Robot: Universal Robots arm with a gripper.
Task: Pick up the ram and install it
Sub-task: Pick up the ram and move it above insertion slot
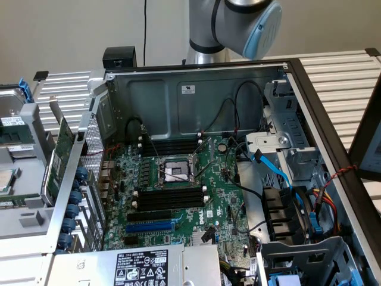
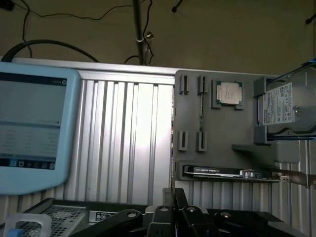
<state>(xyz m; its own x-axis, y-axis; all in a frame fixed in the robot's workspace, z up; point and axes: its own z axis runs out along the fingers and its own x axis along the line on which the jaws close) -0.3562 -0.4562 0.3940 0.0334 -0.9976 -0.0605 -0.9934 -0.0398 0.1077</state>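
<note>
The computer case point(image 1: 196, 95) lies open upward, leaving the motherboard point(image 1: 220, 179) reachable from above. The black memory slots point(image 1: 169, 196) on both sides of the CPU socket point(image 1: 177, 171) are uncovered. Black cables point(image 1: 238, 110) loop along the case's back wall. At its edge on the exterior view's right, blue cables point(image 1: 274, 170) and the drive cage point(image 1: 292, 125) crowd the board. On the slatted table point(image 2: 123, 138) a bare strip runs between the teach pendant point(image 2: 32, 128) and the gray tray point(image 2: 237, 133). On the tray the ram point(image 2: 201, 106) stands edge-up among clips point(image 2: 183, 140), with a processor point(image 2: 228, 92) just beside it and an expansion card point(image 2: 222, 172) along one edge.
</note>
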